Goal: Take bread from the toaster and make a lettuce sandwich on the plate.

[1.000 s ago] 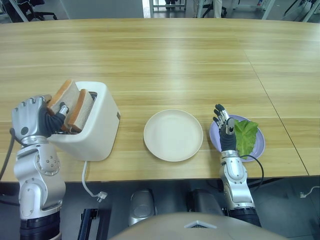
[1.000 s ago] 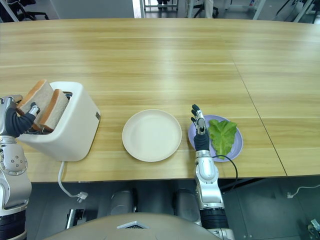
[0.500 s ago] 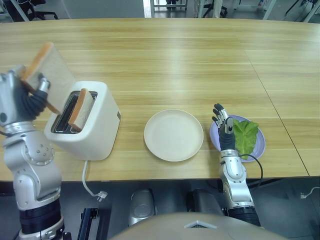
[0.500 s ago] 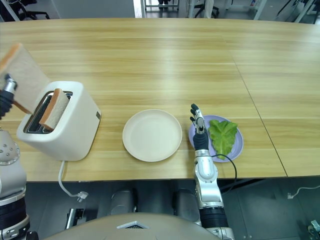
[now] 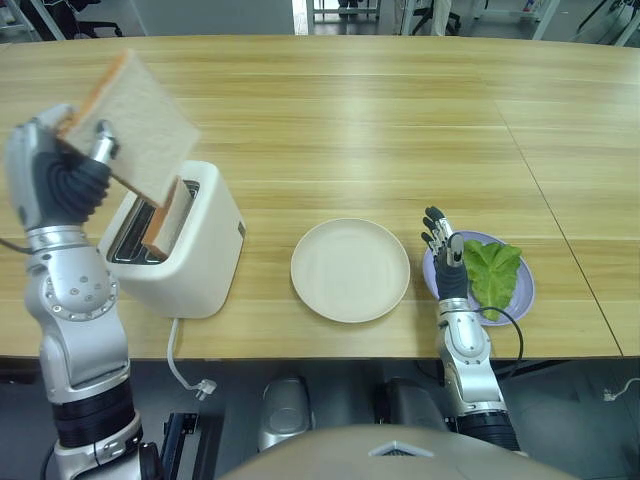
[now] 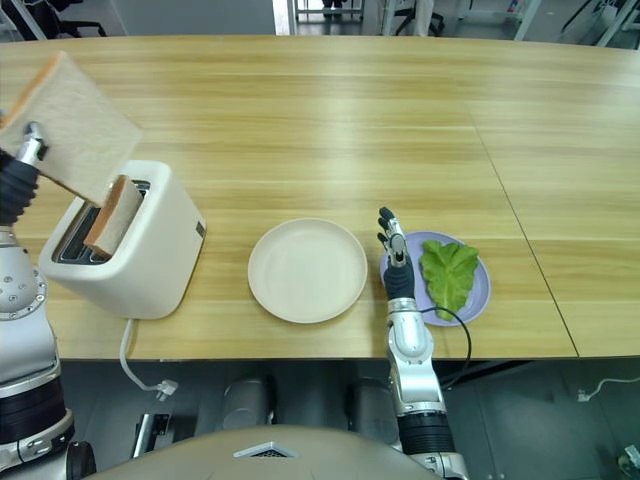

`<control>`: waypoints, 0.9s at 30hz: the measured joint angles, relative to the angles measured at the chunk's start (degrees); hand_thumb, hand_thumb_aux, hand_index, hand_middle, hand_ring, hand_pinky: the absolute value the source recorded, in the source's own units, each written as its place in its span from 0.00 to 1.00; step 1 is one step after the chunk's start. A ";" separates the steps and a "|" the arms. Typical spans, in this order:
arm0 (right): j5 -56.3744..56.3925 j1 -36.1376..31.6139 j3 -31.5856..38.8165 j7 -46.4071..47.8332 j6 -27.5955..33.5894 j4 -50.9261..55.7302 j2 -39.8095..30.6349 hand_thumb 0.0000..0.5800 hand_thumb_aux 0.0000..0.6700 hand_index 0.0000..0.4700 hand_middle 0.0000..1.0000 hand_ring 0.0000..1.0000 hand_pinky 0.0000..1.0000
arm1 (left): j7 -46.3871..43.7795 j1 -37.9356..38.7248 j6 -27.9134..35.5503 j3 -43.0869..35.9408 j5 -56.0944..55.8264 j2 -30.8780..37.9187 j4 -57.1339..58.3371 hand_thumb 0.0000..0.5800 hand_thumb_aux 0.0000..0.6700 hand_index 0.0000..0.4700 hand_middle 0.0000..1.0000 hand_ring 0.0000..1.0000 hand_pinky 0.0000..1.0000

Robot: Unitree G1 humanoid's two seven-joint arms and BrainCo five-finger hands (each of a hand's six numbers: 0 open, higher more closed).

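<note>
left hand [image 5: 60, 180] holds a bread slice [image 5: 135, 125] up above the toaster [image 5: 205, 265]

seen from the white plate [image 5: 350, 270], the toaster stands at 9 o'clock, a strip of table [image 5: 350, 120] wood between them. the left hand's fingers are clamped on the slice's lower edge, and the slice tilts well above the slots. a second slice [image 6: 113, 217] sits in the toaster. at 3 o'clock, just beside the plate, a purple dish [image 5: 525, 295] carries the lettuce [image 5: 490, 272]. the right hand [image 5: 445, 250] is held level at the dish's 9 o'clock rim, fingers straight and holding nothing. the plate, dish and toaster sit near the table's 6 o'clock edge. the toaster's cord [image 5: 185, 365] hangs over that edge. broad wood runs on toward 12 o'clock.
</note>
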 measured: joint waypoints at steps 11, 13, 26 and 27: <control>-0.04 -1.52 -0.66 -1.08 -0.40 -3.75 -0.35 0.00 0.00 0.00 0.00 0.00 0.00 | -16.94 -2.43 0.01 -12.84 -18.06 -4.83 7.82 1.00 1.00 0.98 1.00 1.00 1.00; -0.04 -1.66 -0.50 -0.99 -0.39 -4.20 -0.36 0.00 0.00 0.00 0.00 0.00 0.00 | -19.47 -2.47 0.78 -15.67 -19.69 -5.82 9.99 1.00 1.00 0.98 1.00 1.00 1.00; -1.33 -2.72 2.24 1.03 -0.29 -6.52 -0.83 0.00 0.00 0.00 0.00 0.00 0.00 | -31.16 -3.96 2.07 -27.99 -23.20 -7.28 20.79 1.00 1.00 0.98 1.00 1.00 1.00; -1.58 -2.67 2.50 1.18 -0.29 -6.53 -1.06 0.00 0.00 0.00 0.00 0.00 0.00 | -31.82 -4.82 2.12 -28.61 -23.45 -7.79 22.29 1.00 1.00 0.98 1.00 1.00 1.00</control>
